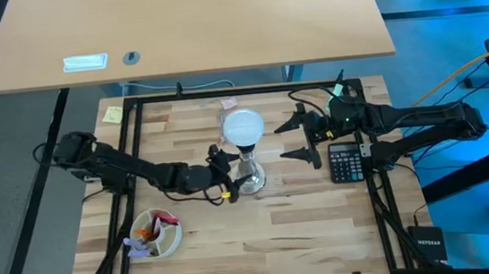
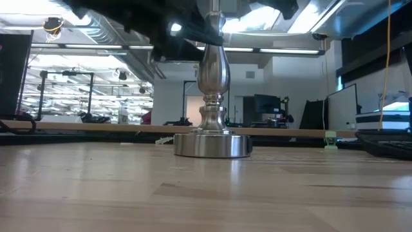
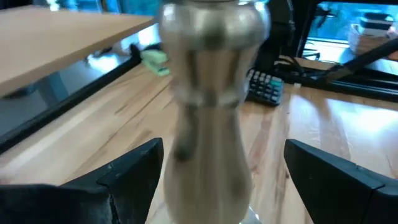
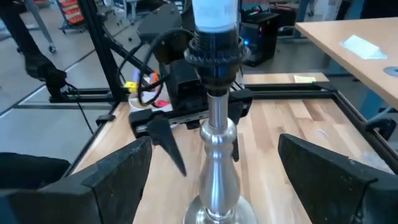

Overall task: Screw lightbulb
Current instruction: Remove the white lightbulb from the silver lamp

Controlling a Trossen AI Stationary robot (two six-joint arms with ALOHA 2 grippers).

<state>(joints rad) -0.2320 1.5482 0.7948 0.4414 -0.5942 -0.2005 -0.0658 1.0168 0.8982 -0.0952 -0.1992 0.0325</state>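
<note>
Both grippers, left and right, keep jaws open, only the left's around the upright stand, the bulb seated on top, nearer the right one.

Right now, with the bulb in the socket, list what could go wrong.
1. The left hand is open around the stand without clamping it, so the stand may tip or spin.
2. The open right hand sits beside the lightbulb; a misaligned approach could knock it.
</note>
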